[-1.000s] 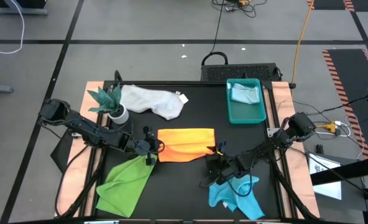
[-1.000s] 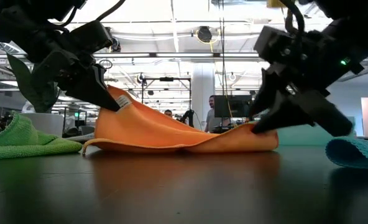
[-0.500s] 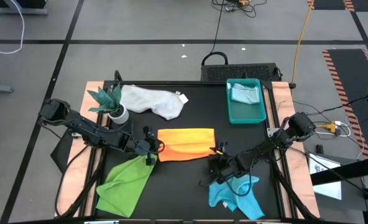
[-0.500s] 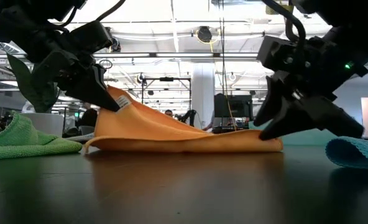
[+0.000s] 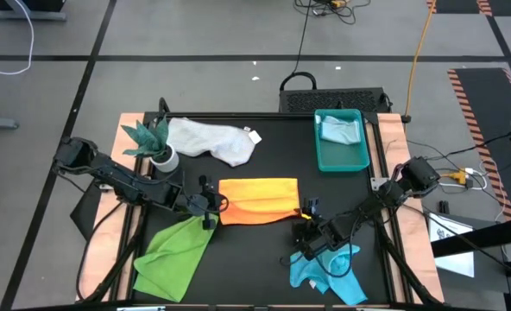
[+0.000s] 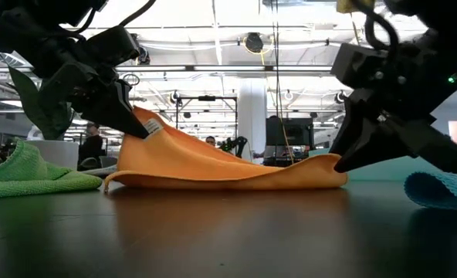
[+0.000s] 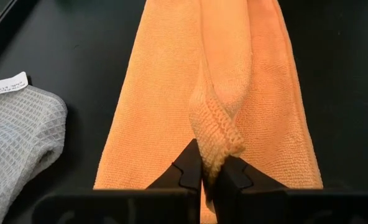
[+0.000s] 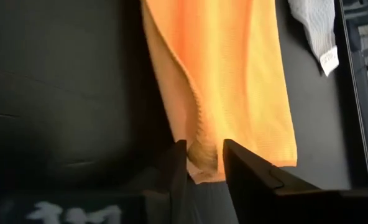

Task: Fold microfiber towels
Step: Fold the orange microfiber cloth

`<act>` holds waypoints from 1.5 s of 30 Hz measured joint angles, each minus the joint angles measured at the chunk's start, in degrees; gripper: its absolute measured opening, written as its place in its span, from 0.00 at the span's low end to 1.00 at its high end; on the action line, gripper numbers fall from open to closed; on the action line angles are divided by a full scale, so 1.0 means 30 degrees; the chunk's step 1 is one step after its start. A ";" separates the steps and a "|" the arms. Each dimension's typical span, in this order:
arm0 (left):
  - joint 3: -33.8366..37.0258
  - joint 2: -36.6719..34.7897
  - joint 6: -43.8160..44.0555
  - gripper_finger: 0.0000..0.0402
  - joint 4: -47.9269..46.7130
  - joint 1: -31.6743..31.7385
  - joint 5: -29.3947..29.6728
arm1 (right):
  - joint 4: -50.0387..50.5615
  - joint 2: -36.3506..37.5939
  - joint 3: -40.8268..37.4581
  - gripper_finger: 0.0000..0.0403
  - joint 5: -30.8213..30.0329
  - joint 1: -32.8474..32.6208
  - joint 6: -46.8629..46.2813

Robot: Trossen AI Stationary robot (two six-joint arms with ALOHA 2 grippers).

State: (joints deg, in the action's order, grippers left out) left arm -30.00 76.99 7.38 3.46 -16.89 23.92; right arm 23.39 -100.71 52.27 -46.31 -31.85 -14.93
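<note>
The orange towel [image 5: 257,200] lies folded into a long band in the middle of the table. My left gripper [image 5: 214,206] is shut on its left end, which it holds raised [image 6: 147,123]. My right gripper [image 5: 305,221] is at the towel's right end, low over the table. Its fingers [image 8: 174,163] are apart, with the towel's right near corner [image 8: 202,158] between them. I cannot tell whether they touch it. That end lies low, near the table [image 6: 321,174]. My left gripper pinches the bunched hem at the middle of the orange towel's left end [image 7: 214,146] between its two fingers. The fingers come from the table's left, slanting down. That end is lifted clear, and the towel slopes down from it to the table.
The lime green towel [image 5: 173,250] lies near left and the turquoise towel [image 5: 329,272] near right, under my right arm. The white-grey towel [image 5: 212,138] and the plant [image 5: 156,142] are far left. The teal tray [image 5: 356,155] at far right holds the pale blue towel [image 5: 340,130].
My right gripper has gone a little toward the table's right and near edges and lower. The orange towel's right end has sunk with it and now lies flatter. The left end stays raised.
</note>
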 joint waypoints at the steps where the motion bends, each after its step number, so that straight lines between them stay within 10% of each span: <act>1: 0.0000 0.0000 0.0000 0.06 0.0000 0.0000 0.0000 | 0.0011 0.0000 0.0011 0.21 -0.0008 -0.0099 0.0110; 14: 0.0000 0.0000 -0.0007 0.06 -0.0007 0.0000 -0.0007 | 0.0023 0.0000 0.0045 0.05 -0.0445 -0.0394 0.0300; 22: 0.0000 0.0000 -0.0015 0.06 0.0007 0.0000 -0.0007 | 0.0513 0.0656 0.0061 0.01 0.7579 0.0156 0.1736; 39: -0.0007 0.0000 0.0054 0.06 0.0051 -0.0002 -0.0481 | 0.0359 0.3873 -0.0307 0.40 1.4990 0.2851 0.0345; 45: -0.0007 0.0000 0.0060 0.06 0.0305 -0.0006 -0.0481 | -0.0363 0.5865 -0.0851 0.43 1.1777 0.3377 -0.2714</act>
State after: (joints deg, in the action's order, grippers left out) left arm -30.02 76.99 7.56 4.38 -16.90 22.48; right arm 22.31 -83.11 49.71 -10.98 -21.72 -23.07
